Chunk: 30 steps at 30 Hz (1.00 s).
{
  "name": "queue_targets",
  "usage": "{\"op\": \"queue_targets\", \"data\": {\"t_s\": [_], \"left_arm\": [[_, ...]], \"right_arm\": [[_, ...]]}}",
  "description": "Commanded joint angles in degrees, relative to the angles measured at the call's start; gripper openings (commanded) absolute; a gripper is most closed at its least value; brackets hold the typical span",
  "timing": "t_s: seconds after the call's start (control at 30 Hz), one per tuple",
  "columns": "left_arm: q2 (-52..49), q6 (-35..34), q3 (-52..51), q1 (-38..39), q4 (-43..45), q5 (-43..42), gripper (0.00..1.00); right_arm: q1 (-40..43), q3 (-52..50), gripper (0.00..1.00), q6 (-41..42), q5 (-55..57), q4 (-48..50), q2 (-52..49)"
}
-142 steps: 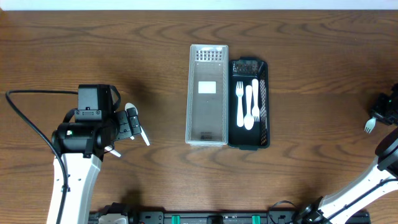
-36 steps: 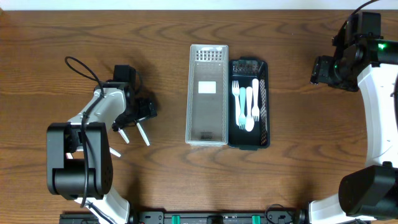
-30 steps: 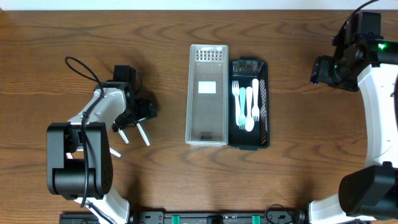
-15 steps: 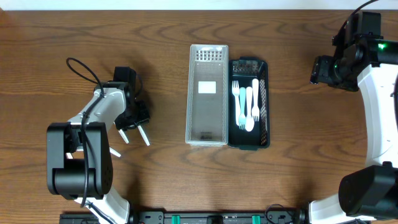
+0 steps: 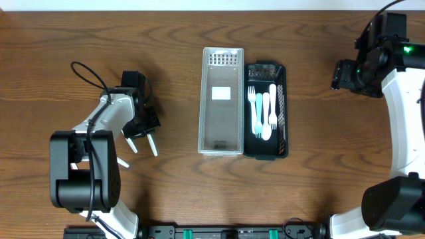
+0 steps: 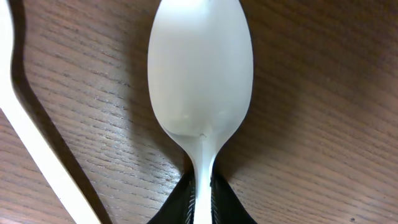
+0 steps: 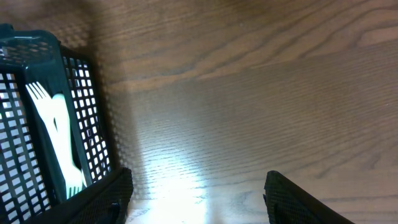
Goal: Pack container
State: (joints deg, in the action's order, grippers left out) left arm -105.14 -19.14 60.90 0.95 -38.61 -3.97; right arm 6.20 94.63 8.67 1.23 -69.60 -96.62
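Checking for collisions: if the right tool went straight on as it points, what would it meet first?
Likely the bare table: the right tool faces open wood, with the black basket off to one side of its line, though depth is unclear.

- The table (image 5: 319, 166) is dark brown wood, visibly grained and smooth, with a soft glare at the lower centre of the right wrist view.
- The spoon (image 6: 200, 68) is smooth white plastic, faintly glossy.
- The black basket (image 5: 284, 106) is matt plastic mesh.
- The clear container (image 5: 221, 126) is translucent plastic.
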Motion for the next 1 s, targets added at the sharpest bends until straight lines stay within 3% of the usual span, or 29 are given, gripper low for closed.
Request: {"op": "queue_targets", "data": {"t_s": [0.0,0.3,0.43,0.6,0.77,0.97], "left_arm": [[-0.96,0.42,0.72,-0.24,0.11,0.50,0.06],[8.96,1.29,5.25,2.89,-7.28,0.48,0.06],[16.92,1.27,10.51,9.57,-11.80,0.50,0.06],[22.25,1.22,14.75,21.00,-10.03,0.50,0.06],[19.85,1.03,14.86,30.84,-4.02,0.52,0.06],[9.46,1.05,14.86,35.04,0.66,0.50,0.06]], "right_arm": [[0.11,-0.42,0.71,-0.59,-0.22,-0.02,0.17],[0.11,-0.42,0.71,-0.59,-0.22,-0.07,0.17],[0.11,-0.42,0.71,-0.59,-0.22,-0.04,0.17],[0.11,-0.42,0.71,-0.59,-0.22,-0.02,0.17],[0.11,-0.42,0.71,-0.59,-0.22,-0.02,0.17],[0.11,-0.42,0.71,-0.59,-0.24,-0.09,0.17]]}}
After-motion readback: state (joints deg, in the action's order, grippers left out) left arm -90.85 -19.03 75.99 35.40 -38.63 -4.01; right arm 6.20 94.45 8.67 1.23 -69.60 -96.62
